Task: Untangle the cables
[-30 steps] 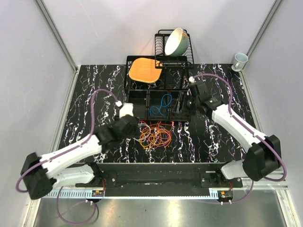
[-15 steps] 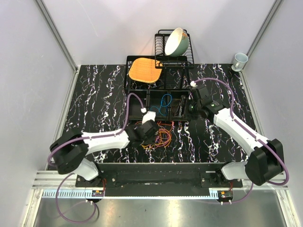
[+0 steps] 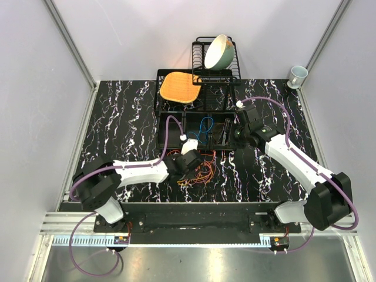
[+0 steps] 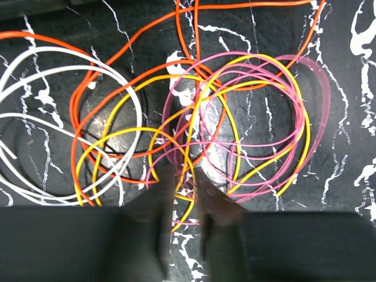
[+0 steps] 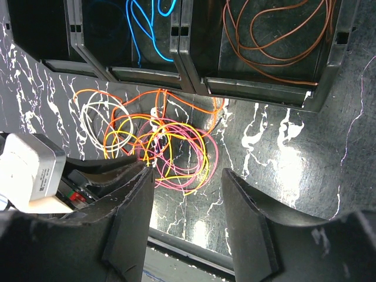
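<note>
**Narrow left, wide right**

The left gripper has its fingers nearly together astride the cables, tangled by the table's near edge; whether they pinch, I cannot tell. The right gripper gapes, empty.

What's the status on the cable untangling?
Left hand on the tangle, nearly shut, grip unclear. Right hand open, empty, by the tray. Nothing in the way.

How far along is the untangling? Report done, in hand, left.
Done: a blue cable and a brown cable lie in separate tray compartments. In hand: the left gripper straddles a yellow cable; grip unclear. Left: the orange, yellow, pink and white tangle on the table.
</note>
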